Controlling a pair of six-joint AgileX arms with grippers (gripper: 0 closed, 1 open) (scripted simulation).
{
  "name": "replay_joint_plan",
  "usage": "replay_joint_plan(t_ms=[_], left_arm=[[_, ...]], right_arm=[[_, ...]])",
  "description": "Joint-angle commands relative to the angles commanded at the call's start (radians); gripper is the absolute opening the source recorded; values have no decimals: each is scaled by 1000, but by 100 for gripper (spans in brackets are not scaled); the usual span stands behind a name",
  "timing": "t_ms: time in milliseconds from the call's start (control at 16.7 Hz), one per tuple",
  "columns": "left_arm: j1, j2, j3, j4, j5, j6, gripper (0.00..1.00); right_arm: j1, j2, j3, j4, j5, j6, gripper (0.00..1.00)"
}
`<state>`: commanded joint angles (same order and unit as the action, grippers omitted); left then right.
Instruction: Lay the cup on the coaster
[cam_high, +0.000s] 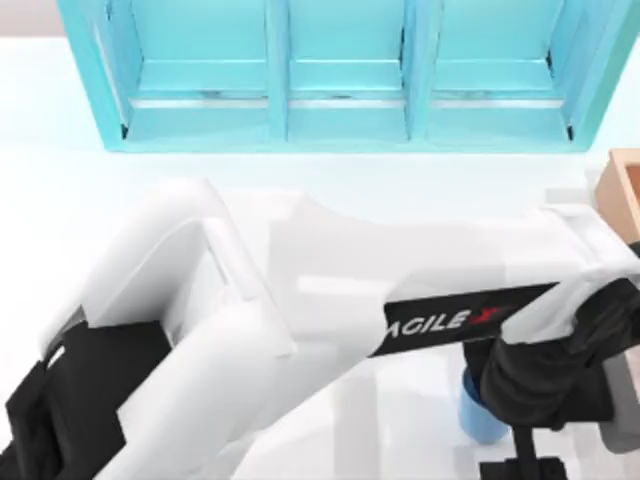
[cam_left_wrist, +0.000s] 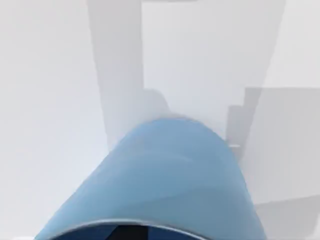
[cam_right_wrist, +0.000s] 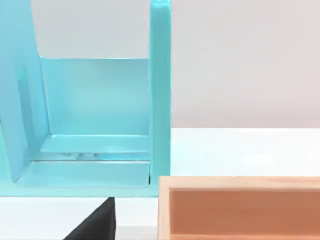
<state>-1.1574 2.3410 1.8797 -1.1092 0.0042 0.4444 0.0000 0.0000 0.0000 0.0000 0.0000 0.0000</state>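
1. Top view: left arm (cam_high: 300, 300) sprawls across the table (cam_high: 60, 200), stretched to the near right.
2. Teal shelf (cam_high: 340, 70) spans the far edge; a tan box (cam_high: 622, 185) sits at far right.
3. Cup (cam_high: 478, 415) peeks out blue beneath the wrist, near right.
4. Left wrist view: the cup (cam_left_wrist: 170, 175) sits right up close; whether the left gripper pinches it, can't tell.
5. Coaster: can't make it out.

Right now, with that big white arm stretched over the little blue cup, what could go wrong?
1. The left arm hides most of the cup from above, so judging the cup's position is hard.
2. The left wrist view sits close over the cup with its rim nearest; a slightly off grip might tip it.
3. The orange box stands nearby and might be bumped.
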Motion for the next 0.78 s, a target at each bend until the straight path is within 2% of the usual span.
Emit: replay_joint_plan(t_ms=[480,780], left_arm=[[0,0,0,0,0,0,2],[0,0,0,0,0,0,0]], right_arm=[[0,0,0,0,0,0,100],[0,0,0,0,0,0,100]])
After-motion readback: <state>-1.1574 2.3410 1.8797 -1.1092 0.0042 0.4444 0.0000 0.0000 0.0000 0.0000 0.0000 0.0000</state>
